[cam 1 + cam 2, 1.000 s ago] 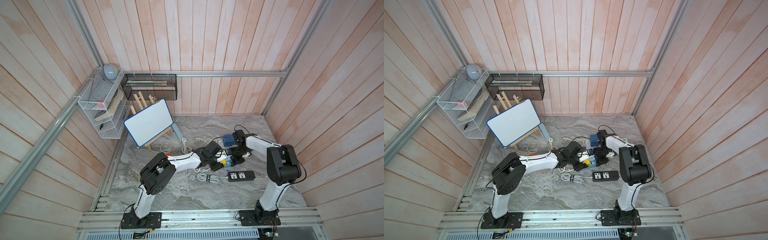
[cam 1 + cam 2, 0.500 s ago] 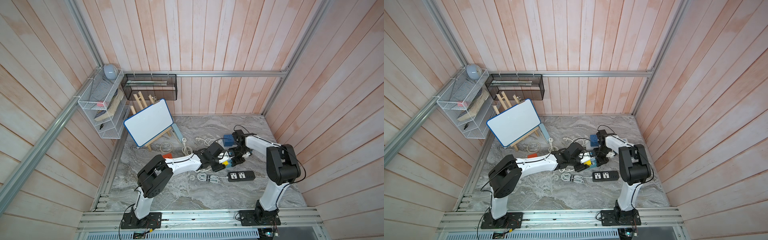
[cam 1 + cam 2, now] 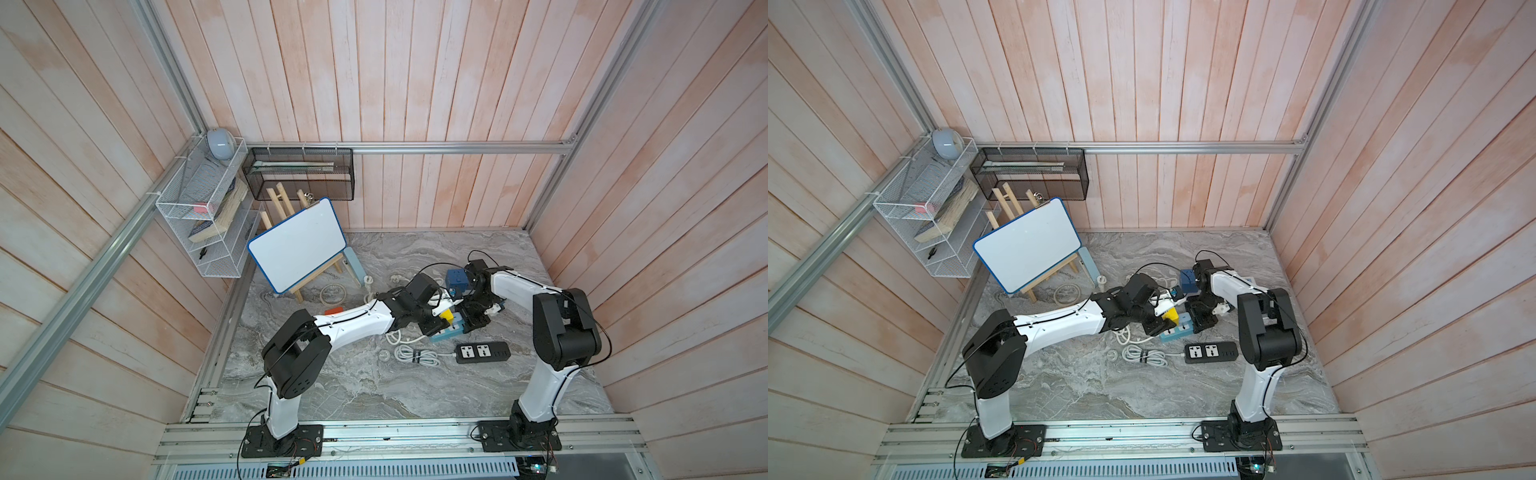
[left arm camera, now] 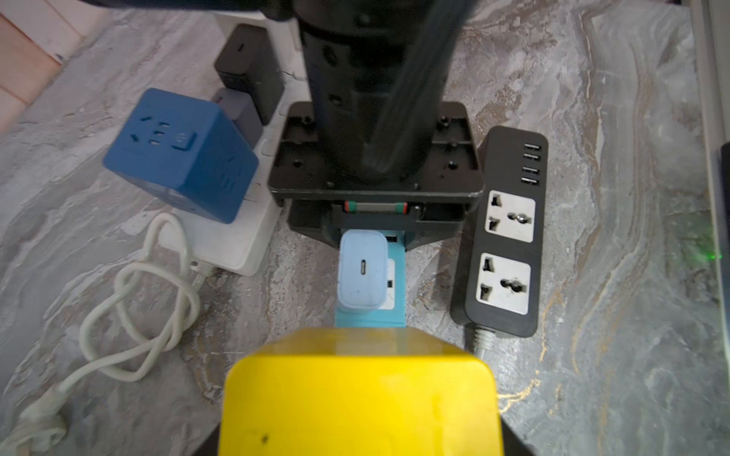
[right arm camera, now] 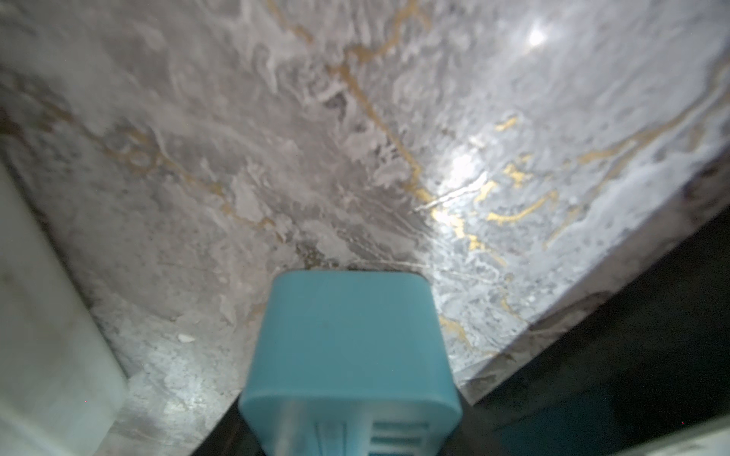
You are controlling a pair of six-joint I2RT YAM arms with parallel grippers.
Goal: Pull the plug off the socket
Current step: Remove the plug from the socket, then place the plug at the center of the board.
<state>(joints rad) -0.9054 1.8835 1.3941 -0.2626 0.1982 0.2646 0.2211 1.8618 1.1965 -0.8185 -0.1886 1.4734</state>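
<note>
Plug (image 4: pixel 359 406), yellow, clamped in the left gripper (image 3: pixel 440 321) over the teal power strip (image 4: pixel 371 319).
The strip lies flat on the worktop (image 4: pixel 612 276), its long axis running from the left gripper to the right gripper (image 4: pixel 373 229), which is closed on its far end; the plug's back faces up.

Glossy tabletop (image 5: pixel 355 118); yellow plug (image 4: pixel 359 402) seemingly smooth plastic

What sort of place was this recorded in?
Probably a purpose-built robot test cell, not a lived-in room: plank walls framed by aluminium rails, a marble-patterned tabletop, and the left arm and right arm bolted to a slotted base rail.
</note>
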